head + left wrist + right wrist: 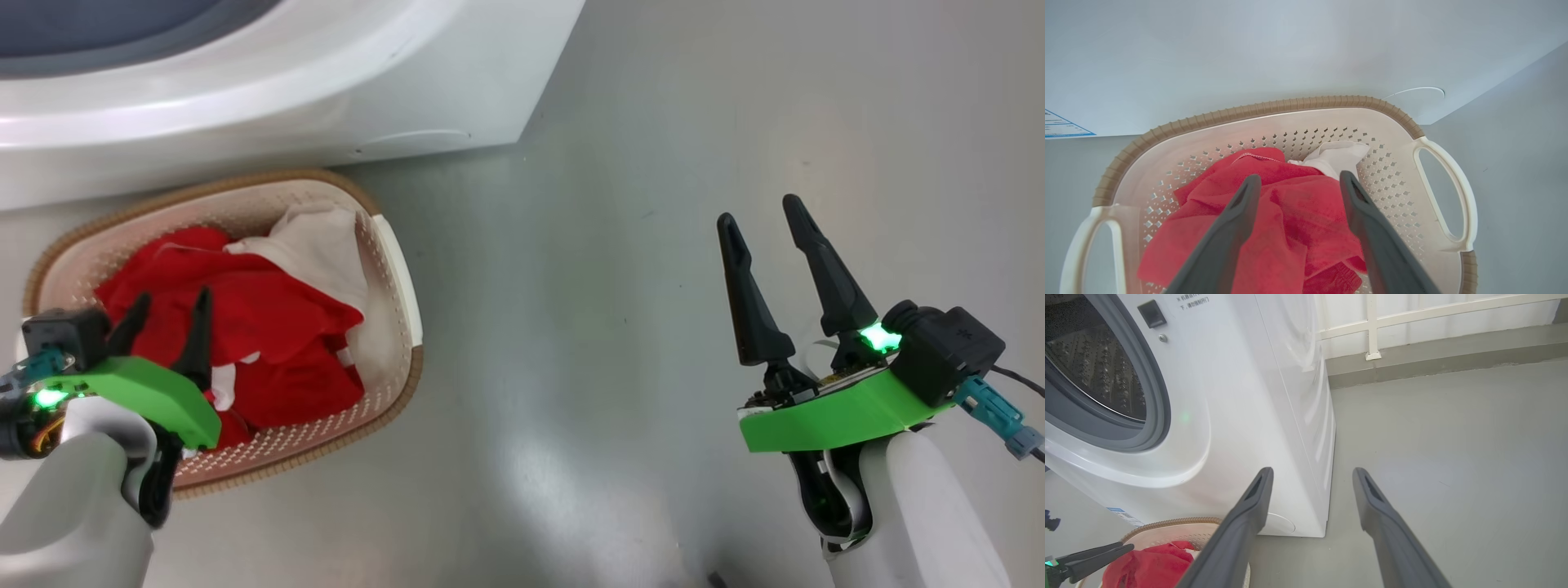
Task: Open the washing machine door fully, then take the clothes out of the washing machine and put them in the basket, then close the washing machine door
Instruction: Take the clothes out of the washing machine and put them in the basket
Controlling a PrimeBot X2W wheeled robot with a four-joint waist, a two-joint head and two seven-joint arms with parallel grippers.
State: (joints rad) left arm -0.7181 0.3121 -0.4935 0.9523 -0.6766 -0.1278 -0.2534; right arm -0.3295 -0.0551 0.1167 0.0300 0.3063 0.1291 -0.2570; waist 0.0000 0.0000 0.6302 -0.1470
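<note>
Left gripper (1299, 176) hangs wide and empty over red and white clothes (1290, 220) heaped in the basket (1274, 107), just beside the washer (1241, 400); right gripper (759, 211), wide too, above grey floor (571, 343).

We see the left gripper (175, 296) and right gripper (759, 211), each with two long tapered matte-black fingers (749, 302). Each wrist carries a bright green plate (833, 416), a glowing green LED (879, 336) and a black camera block (947, 347) with a teal connector (992, 412). Forearms (931, 523) are smooth, pale grey-white. We note orange wires (45, 429) at the left wrist and a white ribbon cable (849, 498) at the right.
</note>
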